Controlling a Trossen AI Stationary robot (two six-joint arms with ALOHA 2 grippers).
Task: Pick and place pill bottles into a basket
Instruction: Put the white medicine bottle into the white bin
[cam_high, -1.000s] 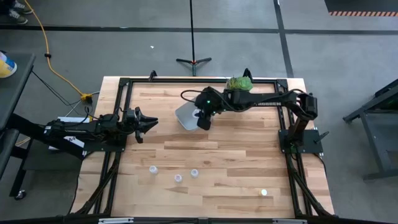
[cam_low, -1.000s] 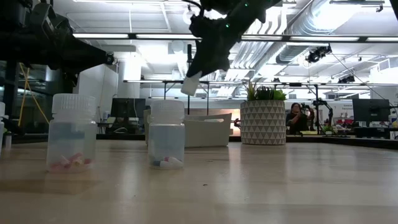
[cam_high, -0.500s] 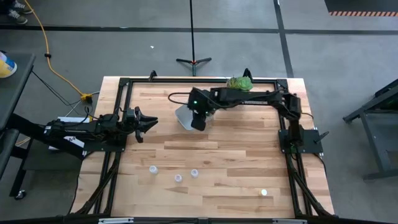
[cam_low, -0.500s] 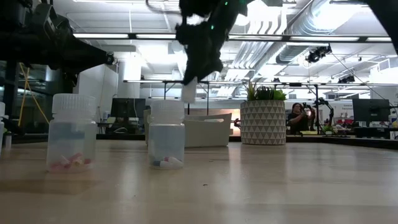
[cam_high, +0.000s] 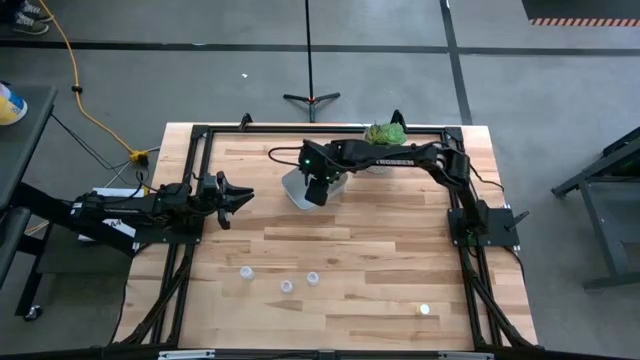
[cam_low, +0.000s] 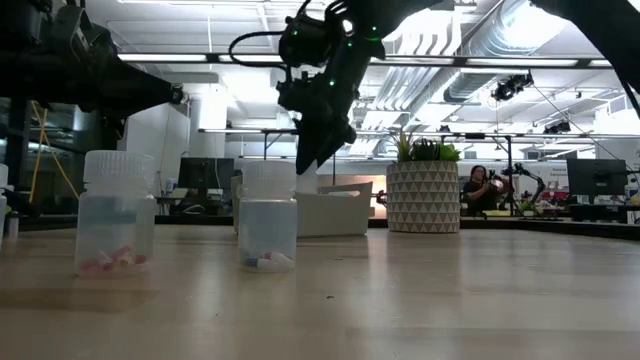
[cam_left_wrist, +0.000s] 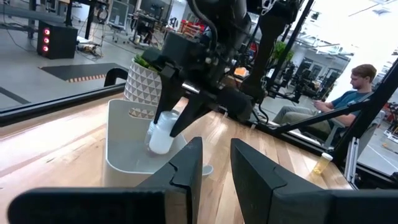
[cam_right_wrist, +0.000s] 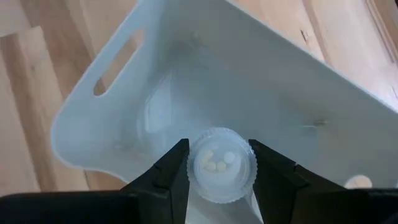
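My right gripper (cam_high: 316, 193) hangs over the pale grey-blue basket (cam_high: 296, 186), shut on one whitish pill bottle (cam_right_wrist: 221, 165). The left wrist view shows that bottle (cam_left_wrist: 160, 137) low over the basket's inside (cam_left_wrist: 124, 149). Three bottles (cam_high: 246, 271) (cam_high: 287, 286) (cam_high: 313, 278) stand on the near part of the table, and one more (cam_high: 424, 309) at the near right. Two of them show close up in the low view (cam_low: 115, 215) (cam_low: 267, 215). My left gripper (cam_high: 245, 196) waits open and empty at the table's left, pointing toward the basket. My right gripper pinches the bottle's ridged cap between its two fingers, one on each side. The fingers come from above, slanting down. The bottle (cam_left_wrist: 160, 137) hangs tilted below the fingertips, lifted clear over the basket's floor.
A white patterned pot with a green plant (cam_high: 385, 134) stands at the table's far edge, just right of the basket. A black frame (cam_high: 200, 135) runs around the tabletop. People sit in the room beyond (cam_left_wrist: 348, 93).
My right gripper has gone toward the table's left edge and down with the bottle, from beside the basket's right part to over its middle. The bottle has stayed pinched and now hangs low over the basket.
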